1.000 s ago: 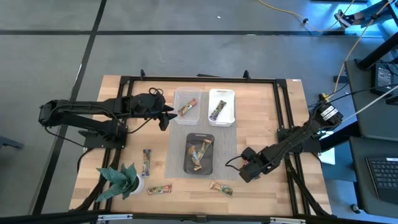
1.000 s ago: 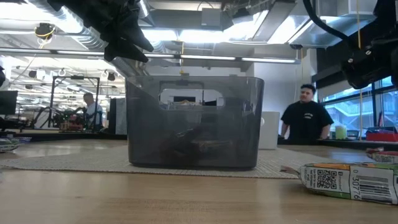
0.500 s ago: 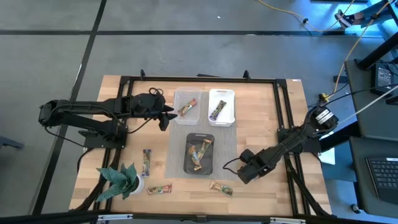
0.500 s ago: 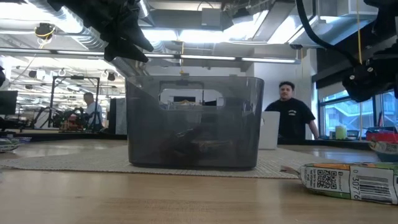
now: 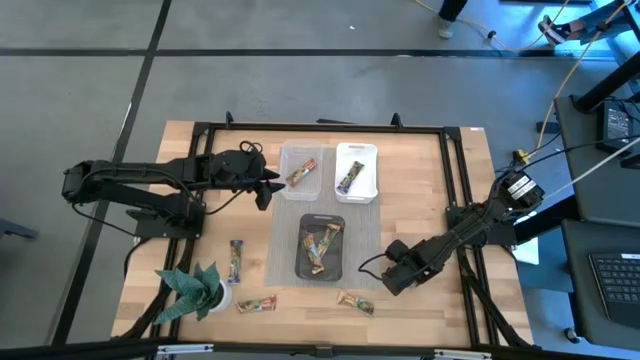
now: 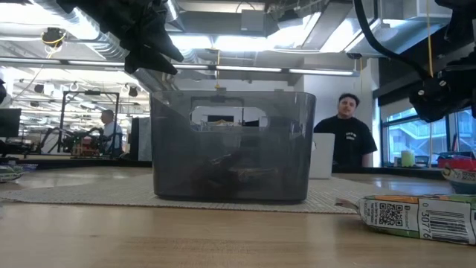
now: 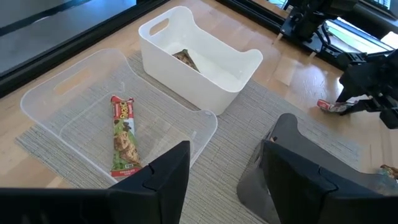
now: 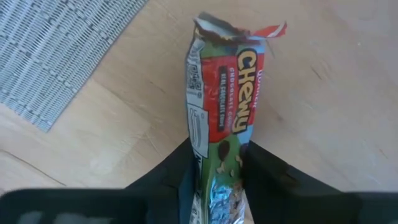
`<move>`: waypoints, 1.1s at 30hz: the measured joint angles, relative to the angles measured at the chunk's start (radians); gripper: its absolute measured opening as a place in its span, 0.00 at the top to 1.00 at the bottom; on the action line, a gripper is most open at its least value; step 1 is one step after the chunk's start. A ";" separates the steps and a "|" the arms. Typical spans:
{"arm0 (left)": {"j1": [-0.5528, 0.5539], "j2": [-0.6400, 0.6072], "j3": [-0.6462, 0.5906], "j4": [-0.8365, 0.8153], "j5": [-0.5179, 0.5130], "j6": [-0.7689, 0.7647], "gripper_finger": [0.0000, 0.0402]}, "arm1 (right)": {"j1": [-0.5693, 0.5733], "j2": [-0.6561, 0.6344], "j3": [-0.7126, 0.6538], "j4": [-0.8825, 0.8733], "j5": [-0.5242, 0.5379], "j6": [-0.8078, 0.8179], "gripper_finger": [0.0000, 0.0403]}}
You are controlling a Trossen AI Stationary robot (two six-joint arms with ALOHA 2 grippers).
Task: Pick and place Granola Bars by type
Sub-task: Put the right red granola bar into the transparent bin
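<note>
On the surface (image 5: 420,190), two bins sit side by side at twelve o'clock, the left bin (image 5: 300,171) and the right bin (image 5: 356,172) each holding one bar, with a tray (image 5: 321,247) of several bars at the centre. The plant (image 5: 195,290) stands at eight o'clock, one bar (image 5: 236,261) just beyond it and another (image 5: 256,304) beside it at seven. A further bar (image 5: 355,302) lies at five o'clock, and the right claw (image 5: 393,281) is just beside it with its fingers (image 8: 166,177) on either side of another bar.
</note>
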 joint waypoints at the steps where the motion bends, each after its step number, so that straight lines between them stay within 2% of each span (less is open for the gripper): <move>1: 0.000 0.000 0.000 0.000 0.000 0.000 0.53 | 0.000 0.000 0.000 0.000 0.000 0.000 0.72; 10: 0.000 0.000 0.000 0.001 0.003 -0.004 0.53 | 0.000 -0.052 0.005 0.000 0.009 -0.008 0.78; 13: 0.000 0.001 0.000 0.017 0.042 -0.016 0.53 | 0.000 -0.091 0.036 0.006 0.068 -0.039 0.78; 16: 0.000 0.010 0.000 0.079 0.103 -0.008 0.53 | -0.003 -0.131 0.079 0.011 0.175 -0.093 0.78; 23: -0.033 0.114 0.000 0.428 0.320 0.048 0.53 | -0.043 -0.172 0.256 0.032 0.479 -0.318 0.78; 26: -0.074 0.192 0.000 0.614 0.367 0.119 0.53 | -0.069 -0.172 0.349 0.051 0.571 -0.457 0.78; 30: -0.130 0.294 0.000 0.830 0.391 0.205 0.53 | -0.095 -0.172 0.452 0.127 0.615 -0.659 0.78; 33: -0.161 0.361 0.000 0.975 0.392 0.197 0.53 | -0.103 -0.172 0.494 0.239 0.616 -0.819 0.78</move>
